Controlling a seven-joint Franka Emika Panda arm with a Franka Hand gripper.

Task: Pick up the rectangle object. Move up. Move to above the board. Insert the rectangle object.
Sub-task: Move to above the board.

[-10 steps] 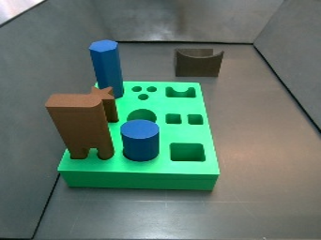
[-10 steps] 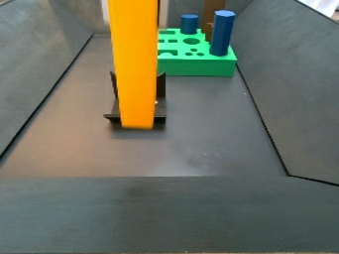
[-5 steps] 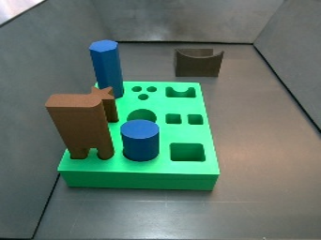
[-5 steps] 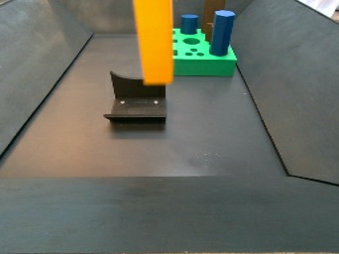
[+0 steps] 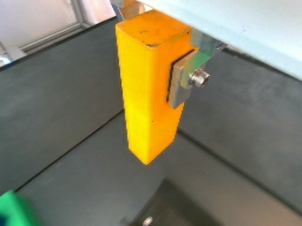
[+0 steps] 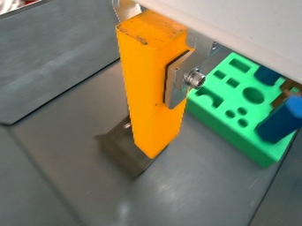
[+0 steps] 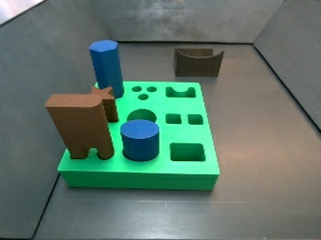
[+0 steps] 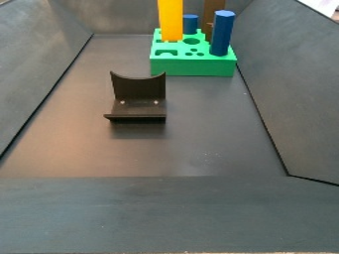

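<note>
The rectangle object (image 5: 151, 88) is a tall orange-yellow block, held upright in the air by my gripper (image 5: 156, 78), which is shut on its upper part. One silver finger (image 5: 184, 78) presses its side; the same shows in the other wrist view (image 6: 151, 84). In a side view only the block's lower part (image 8: 171, 20) shows, hanging at the top edge in line with the green board (image 8: 199, 63); the gripper itself is out of that view. The board (image 6: 234, 99) lies off to one side of the block, with its cut-out holes (image 7: 189, 152) showing.
The board carries a brown notched block (image 7: 79, 125), a tall blue hexagonal post (image 7: 105, 66) and a short blue cylinder (image 7: 139, 141). The dark fixture (image 8: 135, 99) (image 7: 198, 62) stands on the floor below the block (image 6: 124, 148), away from the board. Dark walls slope in around the floor.
The orange block has moved almost level through the air towards the board; it now shows much smaller and higher in the side view. The board and its pieces have not moved.
</note>
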